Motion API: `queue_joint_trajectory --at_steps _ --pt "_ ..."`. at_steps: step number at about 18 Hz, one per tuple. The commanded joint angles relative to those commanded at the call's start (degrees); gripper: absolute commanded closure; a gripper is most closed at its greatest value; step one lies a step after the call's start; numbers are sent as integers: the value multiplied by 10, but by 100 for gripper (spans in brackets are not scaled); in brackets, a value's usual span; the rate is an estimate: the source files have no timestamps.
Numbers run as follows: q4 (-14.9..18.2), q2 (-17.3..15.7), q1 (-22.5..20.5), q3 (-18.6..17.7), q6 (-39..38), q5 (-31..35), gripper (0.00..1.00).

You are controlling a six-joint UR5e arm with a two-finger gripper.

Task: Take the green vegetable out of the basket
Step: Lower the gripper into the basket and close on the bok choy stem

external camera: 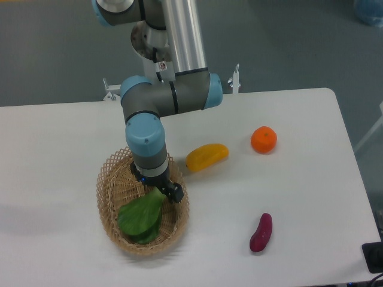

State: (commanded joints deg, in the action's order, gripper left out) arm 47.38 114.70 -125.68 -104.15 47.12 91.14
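Note:
The green vegetable (141, 216) lies in the tan wicker basket (109, 179) at the front left of the table. Its dark leaves point to the front left and its pale stalk (157, 194) points toward the arm. My gripper (158, 185) points straight down into the basket over the stalk. One black fingertip (176, 193) shows just right of the stalk and another dark tip (137, 174) shows to the left, so the jaws stand apart on either side of it. The wrist hides most of the gripper. The vegetable rests on the basket floor.
A yellow mango-shaped fruit (206, 156) lies just right of the basket. An orange (264, 139) sits further right. A purple eggplant-like piece (261, 232) lies at the front right. The table's right edge (353, 167) is well away from these.

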Motion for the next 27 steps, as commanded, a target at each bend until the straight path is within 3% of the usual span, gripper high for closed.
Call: queue_joint_trajectory --at_steps 11,21,27 --pt "-3 -1 0 1 -3 -2 49" --pt "1 -11 -1 12 0 -5 54" --pt "11 -40 -6 51 0 -16 54"
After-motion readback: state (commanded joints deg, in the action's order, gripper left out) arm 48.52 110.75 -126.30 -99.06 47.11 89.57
